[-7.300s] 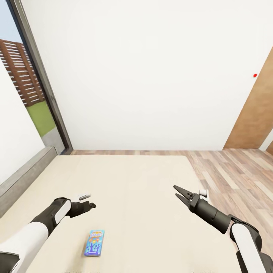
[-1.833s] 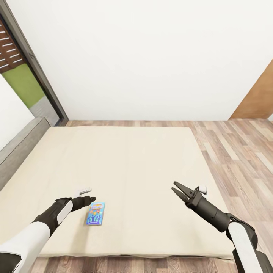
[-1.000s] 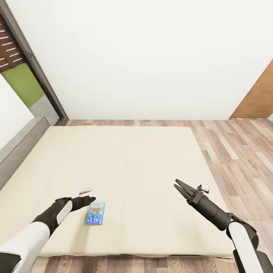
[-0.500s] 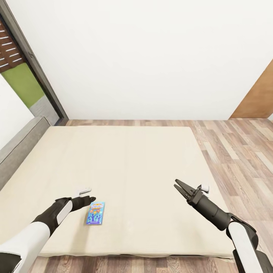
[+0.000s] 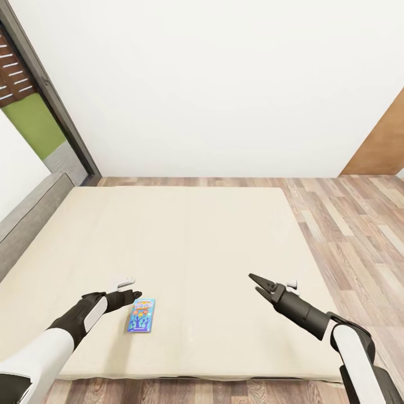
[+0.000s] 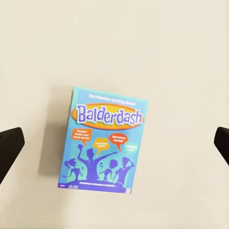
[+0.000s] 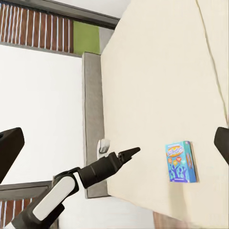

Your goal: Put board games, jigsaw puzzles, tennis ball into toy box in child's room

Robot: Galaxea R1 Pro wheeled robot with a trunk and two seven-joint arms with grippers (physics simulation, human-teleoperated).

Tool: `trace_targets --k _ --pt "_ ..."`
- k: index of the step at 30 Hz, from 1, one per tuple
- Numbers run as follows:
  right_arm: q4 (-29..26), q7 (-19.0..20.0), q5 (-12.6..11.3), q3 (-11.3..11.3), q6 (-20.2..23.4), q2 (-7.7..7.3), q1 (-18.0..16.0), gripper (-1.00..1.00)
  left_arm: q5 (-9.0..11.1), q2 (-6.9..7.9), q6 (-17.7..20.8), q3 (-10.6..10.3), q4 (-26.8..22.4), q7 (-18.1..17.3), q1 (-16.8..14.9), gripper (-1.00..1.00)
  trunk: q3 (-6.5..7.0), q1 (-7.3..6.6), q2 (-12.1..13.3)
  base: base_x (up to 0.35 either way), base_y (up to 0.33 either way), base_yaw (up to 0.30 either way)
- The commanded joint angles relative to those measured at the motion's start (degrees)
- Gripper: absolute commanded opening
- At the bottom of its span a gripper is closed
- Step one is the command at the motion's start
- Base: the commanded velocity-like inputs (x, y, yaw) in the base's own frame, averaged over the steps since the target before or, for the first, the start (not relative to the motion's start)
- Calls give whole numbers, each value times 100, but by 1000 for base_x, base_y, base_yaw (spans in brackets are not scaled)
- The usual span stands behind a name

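Note:
A small blue board game with Balderdash lettering lies flat on the beige mattress of the bed, near its front edge. My left gripper hovers just behind and left of the box. In the left wrist view the box lies directly below, with the dark fingertips spread wide at either side of it, apart from it. My right gripper is open over the mattress, well to the right of the box. The right wrist view looks across the bed at the box and the left arm.
A grey headboard runs along the bed's left side, with a dark-framed window behind it. Wood plank floor lies beyond and to the right of the bed. A brown door stands at the far right.
The right gripper has shifted left toward the middle of the bed over the last half second. The left arm and the blue box have stayed put. Earlier the camera tilted down.

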Motion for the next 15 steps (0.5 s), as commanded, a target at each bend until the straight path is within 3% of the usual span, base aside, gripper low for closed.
trace_targets --k 1,15 --pt "-2 -29 28 -5 55 2 -7 100 19 7 22 -23 -7 -4 -3 100 -9 3 -10 0 0 0" --pt "-3 -72 18 17 62 19 -9 100 19 -6 20 -24 -7 5 -3 100 -9 3 -10 0 0 0"
